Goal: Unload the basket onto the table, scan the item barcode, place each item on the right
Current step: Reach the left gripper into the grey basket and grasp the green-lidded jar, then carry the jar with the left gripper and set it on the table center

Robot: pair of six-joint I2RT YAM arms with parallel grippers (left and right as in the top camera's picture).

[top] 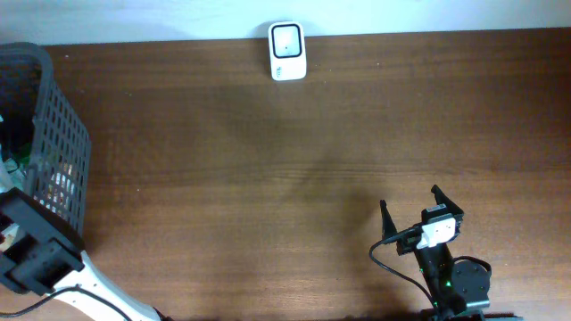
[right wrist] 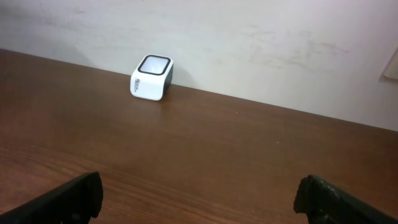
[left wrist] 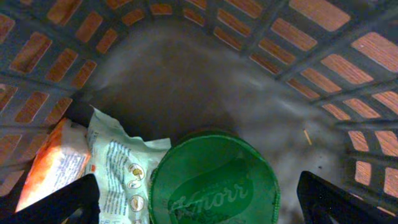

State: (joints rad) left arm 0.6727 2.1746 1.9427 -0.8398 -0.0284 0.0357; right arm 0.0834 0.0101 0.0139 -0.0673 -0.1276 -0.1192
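My left gripper [left wrist: 199, 202] hangs open inside the dark mesh basket [top: 55, 143], its black fingertips [left wrist: 68, 199] on either side of a round green tub with a Knorr lid [left wrist: 214, 183]. Nothing is gripped. A pale green packet [left wrist: 121, 165] and an orange packet [left wrist: 53, 165] lie left of the tub. No barcode shows on any of them. The white scanner [top: 287, 51] stands at the table's far edge, also in the right wrist view as a white scanner [right wrist: 152, 78]. My right gripper [top: 410, 203] is open and empty near the front right, its opening [right wrist: 199, 196] over bare wood.
The basket's walls [left wrist: 323, 56] rise close around the left gripper on all sides. The left arm [top: 36, 254] reaches in from the front left corner. A pale wall [right wrist: 249, 43] runs behind the scanner. Brown wooden tabletop [top: 268, 178] lies between basket and right arm.
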